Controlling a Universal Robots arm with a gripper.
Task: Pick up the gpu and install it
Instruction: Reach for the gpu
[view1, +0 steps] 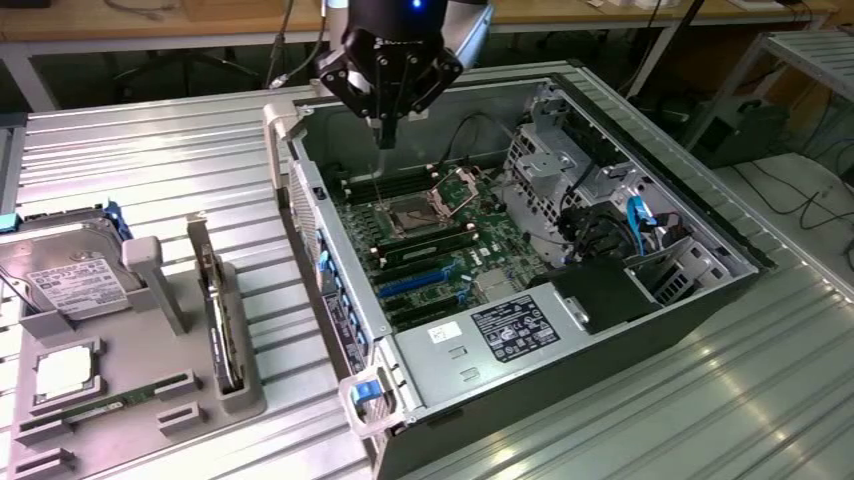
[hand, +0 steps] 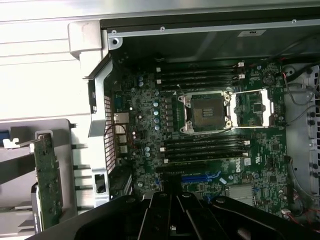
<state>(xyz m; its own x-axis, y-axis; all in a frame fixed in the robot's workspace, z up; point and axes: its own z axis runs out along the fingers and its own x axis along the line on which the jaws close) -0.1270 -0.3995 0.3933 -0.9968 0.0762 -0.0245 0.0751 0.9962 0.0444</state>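
Observation:
The gpu (view1: 222, 318) stands on edge in a slot of the grey holder (view1: 160, 372) at the exterior view's left, looking dark and thin. In the wrist view the gpu (hand: 48, 186) shows as a green card with a silver bracket at one end. My gripper (view1: 386, 138) hangs above the far end of the open computer case (view1: 327, 300), well away from the gpu. Its fingers are shut together with nothing between them. In the wrist view the gripper (hand: 170, 199) sits over the motherboard (hand: 145, 150), near the blue expansion slots (hand: 200, 177).
The holder also carries a silver hard drive (view1: 67, 275), a square processor (view1: 63, 372) and a narrow RAM stick (view1: 100, 408). Inside the case lie the open CPU socket (view1: 407, 215), blue slots (view1: 414, 287), drive cages (view1: 561, 165) and cables (view1: 627, 225). Ribbed metal table (view1: 134, 170) surrounds everything.

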